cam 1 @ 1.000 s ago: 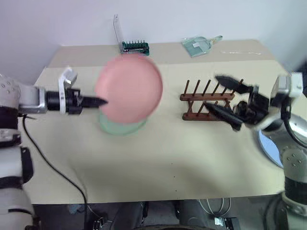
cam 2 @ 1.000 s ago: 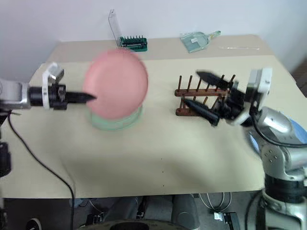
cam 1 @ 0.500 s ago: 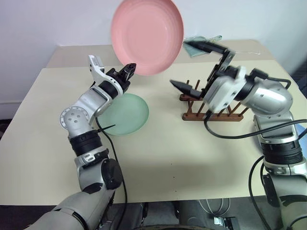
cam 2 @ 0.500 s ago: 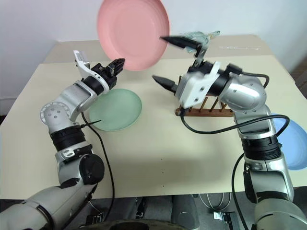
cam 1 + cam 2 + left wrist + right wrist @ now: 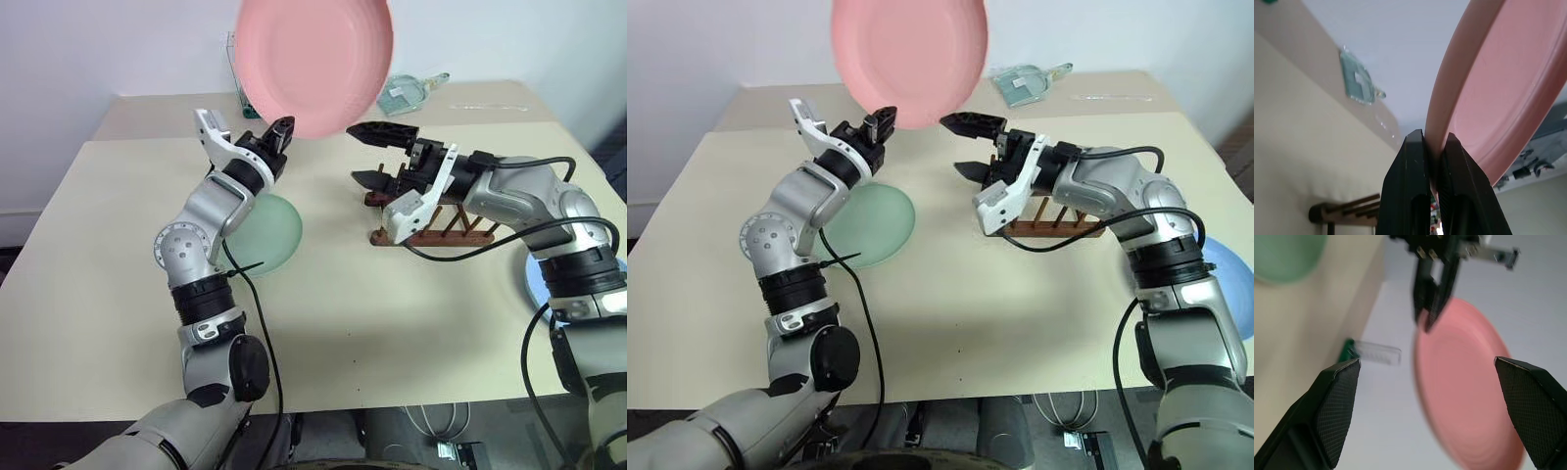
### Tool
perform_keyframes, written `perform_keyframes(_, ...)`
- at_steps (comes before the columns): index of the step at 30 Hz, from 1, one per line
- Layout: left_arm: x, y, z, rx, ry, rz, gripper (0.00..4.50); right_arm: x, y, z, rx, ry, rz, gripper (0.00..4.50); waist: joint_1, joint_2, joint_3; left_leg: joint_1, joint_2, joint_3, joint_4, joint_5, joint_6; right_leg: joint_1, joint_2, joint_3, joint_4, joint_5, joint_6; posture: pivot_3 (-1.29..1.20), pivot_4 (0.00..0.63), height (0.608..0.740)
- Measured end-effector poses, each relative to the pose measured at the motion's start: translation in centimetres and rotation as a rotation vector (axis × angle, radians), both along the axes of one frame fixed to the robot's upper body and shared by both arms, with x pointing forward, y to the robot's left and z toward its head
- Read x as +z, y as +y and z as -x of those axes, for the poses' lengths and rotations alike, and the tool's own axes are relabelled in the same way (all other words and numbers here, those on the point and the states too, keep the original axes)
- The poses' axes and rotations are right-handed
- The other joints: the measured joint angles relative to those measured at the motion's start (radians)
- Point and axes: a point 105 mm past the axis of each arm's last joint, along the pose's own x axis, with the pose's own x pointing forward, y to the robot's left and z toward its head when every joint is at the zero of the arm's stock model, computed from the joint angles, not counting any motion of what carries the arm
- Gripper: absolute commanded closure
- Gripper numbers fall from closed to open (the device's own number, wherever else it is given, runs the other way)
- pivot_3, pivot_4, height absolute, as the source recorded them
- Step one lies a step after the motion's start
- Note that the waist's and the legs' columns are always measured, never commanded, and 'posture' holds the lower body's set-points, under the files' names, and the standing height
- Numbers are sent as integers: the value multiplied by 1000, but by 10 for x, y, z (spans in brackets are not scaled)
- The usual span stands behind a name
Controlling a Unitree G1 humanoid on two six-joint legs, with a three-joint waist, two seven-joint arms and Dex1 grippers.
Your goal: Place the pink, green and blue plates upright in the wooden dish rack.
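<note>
The pink plate (image 5: 313, 59) hangs high over the middle of the table, nearly upright. My left gripper (image 5: 282, 127) is shut on its lower rim, and the left wrist view shows both fingers (image 5: 1413, 161) pinching that rim. My right gripper (image 5: 355, 153) is open, one finger above the other, just right of the plate's lower edge and pointing at it without touching. The green plate (image 5: 274, 230) lies flat on the table, partly behind my left arm. The blue plate (image 5: 1229, 284) lies at the table's right edge. The wooden dish rack (image 5: 460, 230) stands behind my right forearm.
A green bit holder with a clear lid (image 5: 1371, 354) stands at the table's back edge. A clear scoop-like item (image 5: 407, 91) lies at the back right. The cream table (image 5: 392, 323) has bare surface toward its front edge.
My left gripper has lifted the pink plate from just above the green plate to high up and rightward. My right gripper has rolled and moved left from the rack toward the plate.
</note>
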Motion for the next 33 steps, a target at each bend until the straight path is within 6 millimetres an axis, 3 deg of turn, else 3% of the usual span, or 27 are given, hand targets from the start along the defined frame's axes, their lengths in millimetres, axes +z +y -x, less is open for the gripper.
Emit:
perform_keyframes(4,-3,-5,4,-19,2,-15,4431,-8,-2,-8,-27,1,14,0,1,0,0,0,0,1,0,0,0,0,0,1,0,0,0,0,150,740)
perform_keyframes(11,11,-12,15,-41,-44,-21,4431,-20,-14,-22,-96,31,38,0,1,0,0,0,1,1,0,0,0,0,1,1,-1,0,-1,0,150,740)
perform_keyframes(14,9,-19,17,-66,-30,-32,4500,-17,-15,-24,-106,25,32,863,0,0,0,0,1,1,0,0,0,0,1,1,-1,1,-1,0,150,740)
perform_keyframes(21,7,-29,20,-98,-8,-70,4500,-4,-13,-26,-104,10,0,4459,1,0,0,0,1,1,0,0,0,0,1,1,-1,1,-1,0,150,740)
perform_keyframes(26,12,-30,14,-45,-48,-96,4500,-2,-14,-29,-109,5,-7,4486,1,0,0,0,1,2,-1,0,0,0,2,2,-2,1,-1,0,150,740)
perform_keyframes(29,22,-33,4,-17,-72,-37,3350,2,-15,-34,-132,-7,-10,4500,3,-1,0,0,2,2,-1,0,0,1,2,2,-4,2,-1,0,150,740)
perform_keyframes(33,35,-25,5,-17,-146,-10,1308,-2,-24,-40,-167,3,-2,4500,-2,-1,0,0,5,3,-2,0,0,0,4,2,-7,3,-2,0,150,740)
